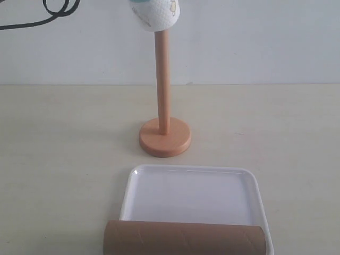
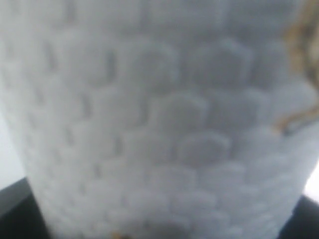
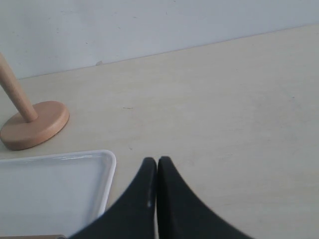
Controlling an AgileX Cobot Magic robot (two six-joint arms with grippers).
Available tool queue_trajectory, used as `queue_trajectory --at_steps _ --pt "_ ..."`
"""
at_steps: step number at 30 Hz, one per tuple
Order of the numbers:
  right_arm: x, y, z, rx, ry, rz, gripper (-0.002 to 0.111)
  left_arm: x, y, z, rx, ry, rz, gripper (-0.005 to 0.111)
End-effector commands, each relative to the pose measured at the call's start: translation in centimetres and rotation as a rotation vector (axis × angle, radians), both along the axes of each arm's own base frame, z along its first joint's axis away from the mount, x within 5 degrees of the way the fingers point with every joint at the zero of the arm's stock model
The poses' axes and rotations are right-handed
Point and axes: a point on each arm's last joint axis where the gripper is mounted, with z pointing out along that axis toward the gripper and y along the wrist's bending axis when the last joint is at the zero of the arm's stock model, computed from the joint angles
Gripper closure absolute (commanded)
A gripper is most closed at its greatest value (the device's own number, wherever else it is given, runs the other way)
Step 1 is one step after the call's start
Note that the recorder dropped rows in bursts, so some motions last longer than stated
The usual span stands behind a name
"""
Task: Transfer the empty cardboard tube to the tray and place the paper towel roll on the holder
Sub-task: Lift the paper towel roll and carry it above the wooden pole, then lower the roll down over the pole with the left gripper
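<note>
Paper towel roll up high, tilted, lower end right at rod tip, not yet threaded down. Tray flat on surface, just in front of holder. Empty cardboard tube lying across tray's near edge: first half done, by the look. Left fingers dark beside roll, apparently grasping it. Right fingers pressed together, empty, beside tray. Remaining: roll down over rod.

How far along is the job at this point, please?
Done: the brown cardboard tube lies on the white square tray, at its near edge. In hand: the white embossed paper roll hangs at the rod tip of the wooden holder. Left: sliding it down.
</note>
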Motion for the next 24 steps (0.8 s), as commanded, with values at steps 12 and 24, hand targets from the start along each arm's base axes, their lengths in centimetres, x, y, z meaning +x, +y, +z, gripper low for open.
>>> queue_trajectory --at_steps 12,24 --pt "0.0 0.0 0.1 -0.002 -0.017 -0.001 0.108 -0.2 -0.5 -0.6 0.089 0.039 -0.037 0.103" --pt "0.0 0.0 0.1 -0.002 -0.017 -0.001 0.108 2.3 -1.4 -7.5 0.148 0.187 -0.060 0.103"
